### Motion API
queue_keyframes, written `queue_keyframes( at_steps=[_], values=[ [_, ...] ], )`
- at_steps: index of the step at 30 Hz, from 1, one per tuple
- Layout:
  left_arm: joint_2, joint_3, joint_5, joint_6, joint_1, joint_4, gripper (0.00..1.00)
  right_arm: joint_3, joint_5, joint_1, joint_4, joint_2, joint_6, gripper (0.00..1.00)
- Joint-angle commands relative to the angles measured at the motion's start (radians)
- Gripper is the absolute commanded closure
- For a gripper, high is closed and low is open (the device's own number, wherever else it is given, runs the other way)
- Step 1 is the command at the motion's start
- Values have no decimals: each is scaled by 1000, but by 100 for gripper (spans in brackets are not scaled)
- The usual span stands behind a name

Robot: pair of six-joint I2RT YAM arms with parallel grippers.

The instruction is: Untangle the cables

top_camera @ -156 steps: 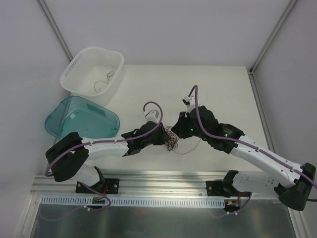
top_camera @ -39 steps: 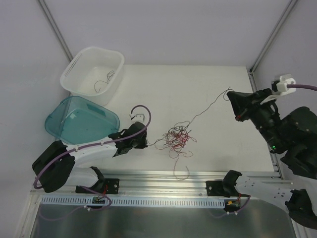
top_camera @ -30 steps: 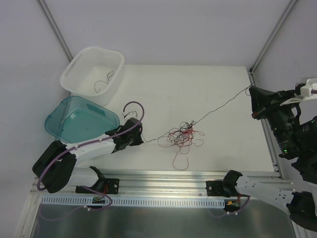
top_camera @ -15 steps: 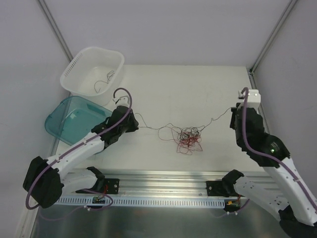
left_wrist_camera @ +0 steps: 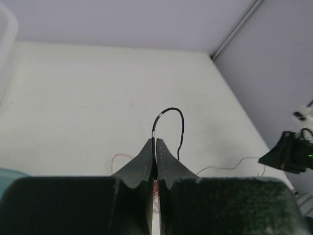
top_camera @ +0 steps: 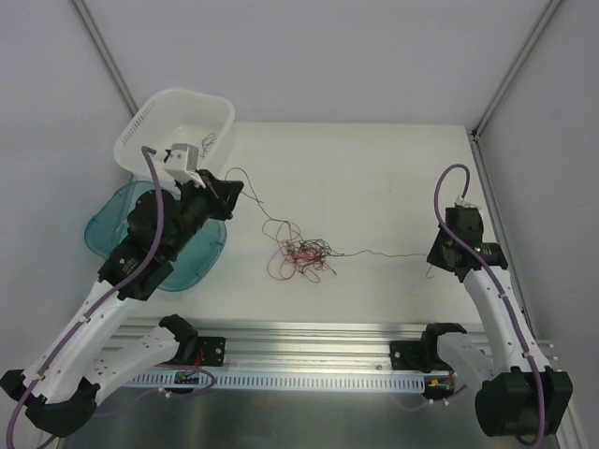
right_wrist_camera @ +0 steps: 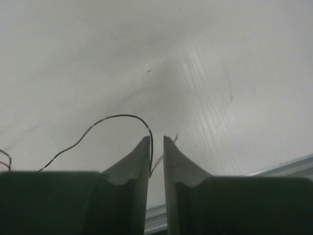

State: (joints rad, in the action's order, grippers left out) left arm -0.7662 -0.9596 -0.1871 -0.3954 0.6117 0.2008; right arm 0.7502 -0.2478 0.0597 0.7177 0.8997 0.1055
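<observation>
My left gripper [left_wrist_camera: 155, 143] pinches a black cable [left_wrist_camera: 168, 111] left of the red-and-black tangle [top_camera: 299, 253]; right of it, my right gripper [right_wrist_camera: 156, 142] sits slightly parted around a dark strand [right_wrist_camera: 105, 122].

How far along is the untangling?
Done: a few strands lie in the white basket. In hand: left gripper is shut on a dark strand; right gripper has another between its jaws, slight gap. Left: the red-and-dark knot is bunched mid-table.

The white table [top_camera: 374, 178] carries the tangled cables [top_camera: 298, 253], a white basket [top_camera: 173, 131] and a teal tub [top_camera: 112, 229].
</observation>
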Motion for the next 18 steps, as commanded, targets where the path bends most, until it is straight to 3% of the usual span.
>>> queue_keyframes(
  at_steps=[1, 2, 5, 8, 13, 18],
  values=[
    [-57, -146, 146, 84, -1, 6, 100, 12, 178, -3, -75, 5, 42, 77],
    [-79, -166, 185, 78, 0, 8, 100, 14, 198, 5, -84, -4, 40, 63],
    [-152, -214, 359, 53, 3, 6, 100, 50, 283, 66, -107, -45, 17, 40],
    [-196, -240, 425, 49, 20, 5, 100, 93, 346, 162, -145, -74, 13, 28],
    [-211, -283, 428, 52, 51, 6, 100, 94, 484, 353, -369, -61, 42, 19],
    [-217, -333, 451, 27, 59, 6, 100, 46, 499, 506, -570, 85, 83, 12]
  ],
)
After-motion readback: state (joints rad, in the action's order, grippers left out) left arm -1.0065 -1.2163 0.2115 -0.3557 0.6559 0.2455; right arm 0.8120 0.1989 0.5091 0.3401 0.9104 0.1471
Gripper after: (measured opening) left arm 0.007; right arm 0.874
